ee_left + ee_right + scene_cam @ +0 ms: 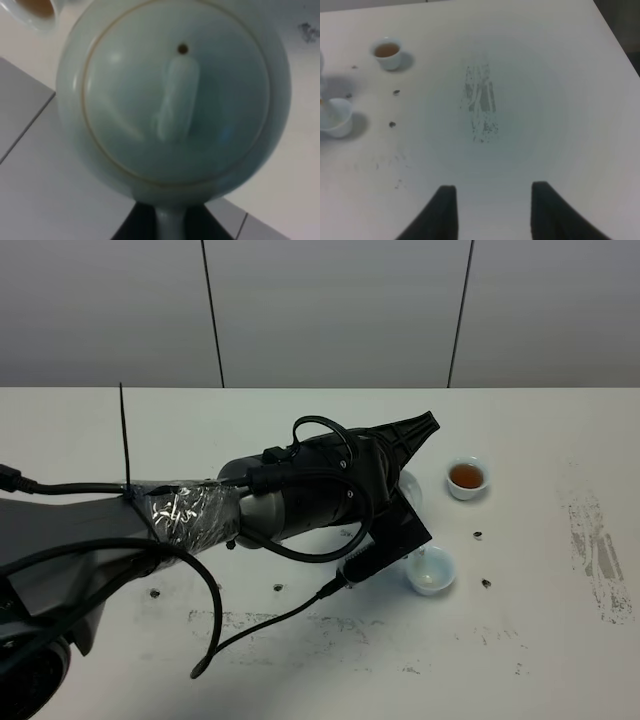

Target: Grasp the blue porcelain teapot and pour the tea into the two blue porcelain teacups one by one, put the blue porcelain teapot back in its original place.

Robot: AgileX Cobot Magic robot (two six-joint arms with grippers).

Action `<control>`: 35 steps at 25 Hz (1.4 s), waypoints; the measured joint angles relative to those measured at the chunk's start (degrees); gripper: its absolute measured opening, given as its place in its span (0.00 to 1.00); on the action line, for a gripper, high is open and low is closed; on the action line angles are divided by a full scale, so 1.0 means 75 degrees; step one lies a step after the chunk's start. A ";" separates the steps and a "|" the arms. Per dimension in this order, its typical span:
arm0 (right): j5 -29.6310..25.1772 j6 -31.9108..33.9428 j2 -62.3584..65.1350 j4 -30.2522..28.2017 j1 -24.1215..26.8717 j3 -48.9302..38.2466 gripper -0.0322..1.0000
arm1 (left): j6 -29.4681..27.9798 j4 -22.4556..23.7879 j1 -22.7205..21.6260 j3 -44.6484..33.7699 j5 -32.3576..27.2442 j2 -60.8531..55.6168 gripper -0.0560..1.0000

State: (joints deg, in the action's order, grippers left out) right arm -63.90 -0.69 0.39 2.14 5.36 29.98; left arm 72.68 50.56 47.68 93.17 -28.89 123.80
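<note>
One white table [100,420] carries everything; a grey scuff patch [598,540] marks its right side.

Left arm [300,500]: reaches from the left across the middle and covers most of the working spot in the high view.

Blue porcelain teapot [175,100]: off the table, carried by that arm. It fills the left wrist view, showing the lid [177,95] with its knob and vent hole. Only a pale sliver shows past the arm from above.

Left gripper [171,226]: clamped on the pot's handle [170,222], a dark jaw on either side of it.

Right gripper [493,189]: jaws apart, nothing between them, over bare table on the right and well clear of both cups.

Far teacup [467,477]: brown tea inside, so judged filled.

Near teacup [431,570]: just beside the left gripper on the camera side. Contents look pale; fill level cannot be told.

Key relation: the pot's long axis runs from handle to spout, pointing away from the gripper. The spout itself is hidden, and the right wrist view shows only the pot's edge above the near teacup. Judgement: the step in hand is the second pour, which depends on the spout sitting over that rim. The left arm is the nearer one and already holds the pot.

Dark specks [478,535] lie between the cups.
</note>
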 joint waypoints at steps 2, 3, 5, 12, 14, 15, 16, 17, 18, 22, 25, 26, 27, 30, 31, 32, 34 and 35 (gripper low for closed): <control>0.0000 0.0000 0.0000 0.0000 0.0000 0.0000 0.38 | -0.0012 0.0194 0.0057 0.0000 0.0006 0.0000 0.16; 0.0000 0.0000 0.0000 0.0000 0.0000 0.0000 0.38 | -0.0022 0.0257 0.0070 0.0000 0.0035 0.0000 0.16; 0.0000 0.0000 0.0000 0.0000 0.0000 0.0000 0.38 | -0.0049 0.0360 0.0096 0.0000 0.0127 0.0000 0.16; 0.0000 0.0000 0.0000 0.0000 0.0000 0.0000 0.38 | -0.0049 0.0708 0.0220 0.0000 0.0185 0.0000 0.16; 0.0000 0.0000 0.0000 0.0000 0.0000 0.0000 0.38 | -0.0049 0.0767 0.0220 0.0000 0.0185 0.0000 0.16; 0.0000 0.0000 0.0000 0.0000 0.0000 0.0000 0.38 | -0.0049 0.0803 0.0220 0.0000 0.0185 0.0000 0.16; 0.0000 0.0000 0.0000 0.0000 0.0000 0.0000 0.38 | -0.0049 0.0859 0.0226 0.0000 0.0185 0.0000 0.16; 0.0000 0.0000 0.0000 0.0000 0.0000 0.0000 0.38 | -0.0049 0.0928 0.0226 0.0000 0.0185 0.0000 0.16; 0.0000 0.0000 0.0000 0.0000 0.0000 0.0000 0.38 | -0.0049 0.1015 0.0226 0.0000 0.0185 0.0000 0.16; 0.0000 0.0000 0.0000 0.0000 0.0000 0.0000 0.38 | -0.0049 0.1285 0.0226 0.0000 0.0191 0.0000 0.16; 0.0000 0.0000 0.0000 0.0000 0.0000 0.0000 0.38 | -0.0049 0.1319 0.0226 0.0000 0.0191 0.0000 0.16; 0.0000 0.0000 0.0000 0.0000 0.0000 0.0000 0.38 | -0.0049 0.1324 0.0233 0.0000 0.0191 0.0000 0.16; 0.0000 0.0000 0.0000 0.0000 0.0000 0.0000 0.38 | -0.0049 0.1324 0.0248 0.0000 0.0191 0.0000 0.16; 0.0000 0.0000 0.0000 0.0000 0.0000 0.0000 0.38 | -0.0049 0.1342 0.0320 0.0000 0.0190 0.0000 0.16; 0.0000 0.0000 0.0000 0.0000 0.0000 0.0000 0.38 | -0.0049 0.1342 0.0337 0.0000 0.0196 0.0000 0.16; 0.0000 0.0000 0.0000 0.0000 0.0000 0.0000 0.38 | -0.0049 0.1350 0.0352 0.0000 0.0196 0.0000 0.16; 0.0000 0.0000 0.0000 0.0000 0.0000 0.0000 0.38 | -0.0057 0.1404 0.0360 0.0000 0.0196 0.0000 0.16; 0.0000 0.0000 0.0000 0.0000 0.0000 0.0000 0.38 | -0.0078 0.1485 0.0366 0.0000 0.0196 0.0000 0.16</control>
State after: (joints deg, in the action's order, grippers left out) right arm -63.90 -0.69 0.39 2.14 5.36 29.98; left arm 72.09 61.69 50.42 93.17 -27.42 123.80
